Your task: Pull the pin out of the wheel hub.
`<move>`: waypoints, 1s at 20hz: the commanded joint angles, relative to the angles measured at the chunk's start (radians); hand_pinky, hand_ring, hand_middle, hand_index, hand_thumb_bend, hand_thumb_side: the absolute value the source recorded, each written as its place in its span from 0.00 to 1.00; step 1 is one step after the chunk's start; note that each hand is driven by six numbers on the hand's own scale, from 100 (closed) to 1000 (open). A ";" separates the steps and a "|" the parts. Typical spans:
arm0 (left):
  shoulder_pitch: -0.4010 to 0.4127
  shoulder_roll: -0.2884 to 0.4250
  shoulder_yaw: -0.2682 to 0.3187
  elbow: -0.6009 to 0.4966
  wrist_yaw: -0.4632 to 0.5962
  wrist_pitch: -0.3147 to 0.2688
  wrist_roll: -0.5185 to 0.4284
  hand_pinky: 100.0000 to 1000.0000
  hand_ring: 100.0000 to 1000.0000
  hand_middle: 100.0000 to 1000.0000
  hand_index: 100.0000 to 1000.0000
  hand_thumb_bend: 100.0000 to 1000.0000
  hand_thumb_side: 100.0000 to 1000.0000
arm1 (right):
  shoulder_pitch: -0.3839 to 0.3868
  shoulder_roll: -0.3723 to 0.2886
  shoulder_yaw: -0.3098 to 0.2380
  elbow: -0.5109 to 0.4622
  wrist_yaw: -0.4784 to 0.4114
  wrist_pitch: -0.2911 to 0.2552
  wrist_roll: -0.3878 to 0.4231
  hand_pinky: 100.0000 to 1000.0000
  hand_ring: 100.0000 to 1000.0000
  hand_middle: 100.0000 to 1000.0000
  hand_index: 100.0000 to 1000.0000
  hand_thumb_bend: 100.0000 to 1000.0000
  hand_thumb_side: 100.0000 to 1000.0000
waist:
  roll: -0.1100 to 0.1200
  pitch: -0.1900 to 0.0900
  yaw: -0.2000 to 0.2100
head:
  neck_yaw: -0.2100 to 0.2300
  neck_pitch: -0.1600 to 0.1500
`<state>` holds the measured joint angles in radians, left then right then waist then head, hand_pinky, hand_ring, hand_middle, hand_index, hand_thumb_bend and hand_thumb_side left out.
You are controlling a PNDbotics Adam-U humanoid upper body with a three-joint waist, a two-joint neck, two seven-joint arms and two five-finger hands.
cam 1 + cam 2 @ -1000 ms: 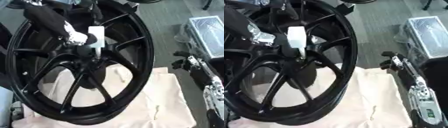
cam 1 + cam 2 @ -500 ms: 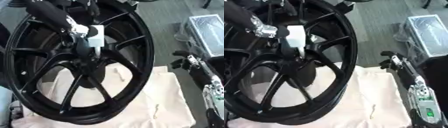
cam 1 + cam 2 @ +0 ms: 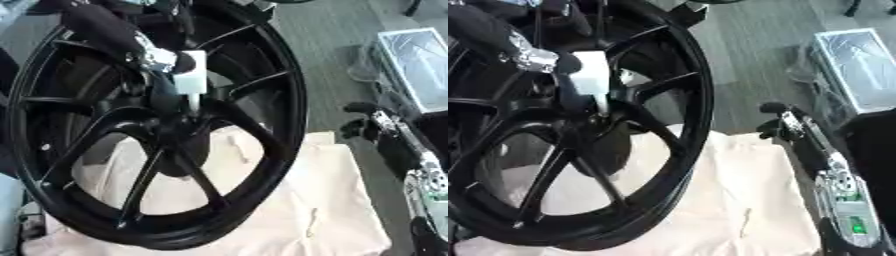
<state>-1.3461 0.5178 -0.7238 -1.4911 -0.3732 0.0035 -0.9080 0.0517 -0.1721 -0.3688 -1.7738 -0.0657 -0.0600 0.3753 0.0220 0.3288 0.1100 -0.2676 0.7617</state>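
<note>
White pin [image 3: 192, 73] is sitting at the wheel hub [image 3: 179, 117], its blocky white head sticking out just above the hub centre and a thin stem running down into it. The wheel [image 3: 262, 165] is a big black spoked rim standing tilted on a cream cloth [image 3: 332, 200], filling most of the left side of both views. Left hand [image 3: 166, 60] is coming in from the upper left over the spokes, silver wrist part showing, dark fingers open at the top left edge of the pin's white head. Right hand [image 3: 360, 120] is hanging well apart on the right, past the rim, fingers curling inward and holding nothing; its silver-and-black forearm is running down the right edge.

The right eye view is showing more of that forearm [image 3: 842, 195], including a small green spot near the bottom, and it is showing the pin [image 3: 591, 75] further from the rim edge. The left eye view is showing more of the wheel's left spokes and a pale blue strip at the lower left edge.

A clear plastic box [image 3: 855, 70] is sitting on the grey floor at upper right. Spokes and the left arm are blocking much of the hub, so how deep the stem sits cannot be told.
</note>
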 commanded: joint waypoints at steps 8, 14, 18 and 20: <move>-0.025 -0.008 0.003 0.021 -0.052 -0.069 0.001 0.98 0.91 0.82 0.89 0.35 0.90 | -0.009 -0.006 -0.007 -0.007 0.010 0.004 0.001 0.56 0.57 0.74 0.75 0.00 0.78 | 0.000 -0.012 -0.005 | 0.005 -0.013; -0.028 -0.019 -0.014 0.026 -0.064 -0.109 0.001 0.98 0.91 0.82 0.86 0.40 0.82 | -0.012 -0.006 -0.007 -0.004 0.012 0.006 0.003 0.56 0.57 0.74 0.75 0.00 0.78 | 0.002 -0.011 -0.007 | 0.008 -0.014; -0.027 -0.027 -0.017 0.042 -0.088 -0.129 0.001 0.97 0.91 0.82 0.86 0.41 0.76 | -0.012 -0.004 -0.007 -0.003 0.013 0.007 0.004 0.56 0.57 0.74 0.75 0.00 0.78 | 0.002 -0.011 -0.008 | 0.011 -0.013; -0.027 -0.030 -0.016 0.048 -0.100 -0.137 0.001 0.97 0.91 0.82 0.86 0.41 0.75 | -0.011 -0.003 -0.008 -0.003 0.014 0.007 0.004 0.56 0.57 0.74 0.75 0.00 0.78 | 0.002 -0.012 -0.009 | 0.013 -0.013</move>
<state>-1.3481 0.4817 -0.7492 -1.4415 -0.4641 -0.1258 -0.9074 0.0440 -0.1702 -0.3692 -1.7671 -0.0566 -0.0531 0.3784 0.0271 0.3331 0.1027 -0.2568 0.7612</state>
